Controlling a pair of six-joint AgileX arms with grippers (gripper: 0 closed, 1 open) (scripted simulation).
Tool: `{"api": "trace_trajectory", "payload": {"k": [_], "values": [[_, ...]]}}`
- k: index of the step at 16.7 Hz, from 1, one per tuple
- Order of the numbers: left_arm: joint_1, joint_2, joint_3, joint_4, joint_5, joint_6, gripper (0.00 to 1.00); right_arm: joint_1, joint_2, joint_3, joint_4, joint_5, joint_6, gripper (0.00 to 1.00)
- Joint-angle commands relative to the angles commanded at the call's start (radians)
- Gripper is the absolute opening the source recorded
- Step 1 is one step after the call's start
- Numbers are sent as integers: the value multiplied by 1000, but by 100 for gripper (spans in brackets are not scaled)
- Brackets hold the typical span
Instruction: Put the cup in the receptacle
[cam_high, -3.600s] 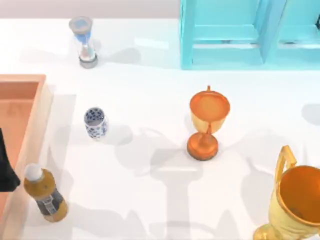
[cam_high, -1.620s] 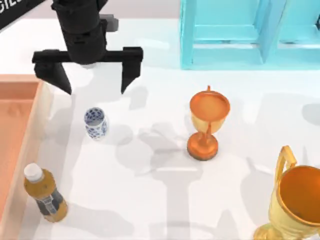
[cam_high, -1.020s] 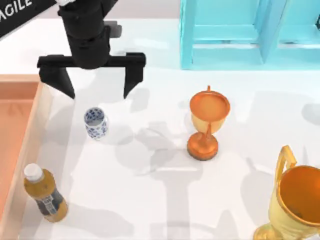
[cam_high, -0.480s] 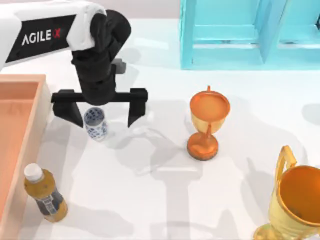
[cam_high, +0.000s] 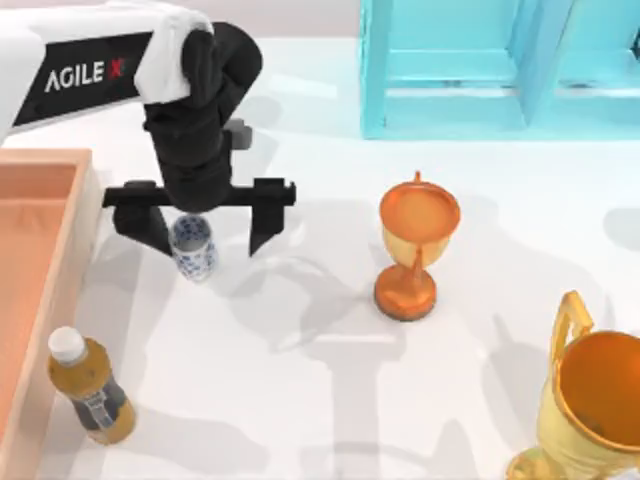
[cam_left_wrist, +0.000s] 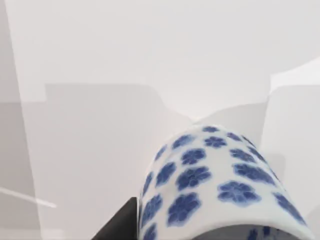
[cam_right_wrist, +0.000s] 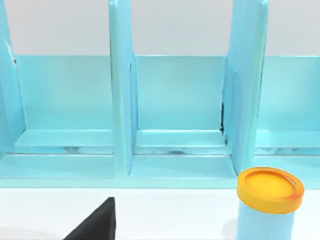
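Left pincer (cam_high: 200, 223), fingers apart, straddles 1 cup (cam_high: 192, 249); 2 trophies (cam_high: 415, 247) nearby.

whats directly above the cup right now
The left gripper hangs open over the cup, one finger on each side. Its wrist covers most of the cup's rim in the top view, so the inside cannot be seen.

White arm, AGILEX lettering, black claw (cam_high: 202, 233).

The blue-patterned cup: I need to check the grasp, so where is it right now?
In the top view the cup stands on the table's left part, between the open fingers of the left gripper, right of the wooden tray.
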Motion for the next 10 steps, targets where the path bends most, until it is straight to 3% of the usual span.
{"api": "trace_trajectory", "payload": {"k": [9, 10], "values": [[0, 0, 0, 0, 0, 0, 2, 0, 0, 0, 0, 0, 0, 100], [0, 0, 0, 0, 0, 0, 0, 0, 0, 0, 0, 0, 0, 100]]}}
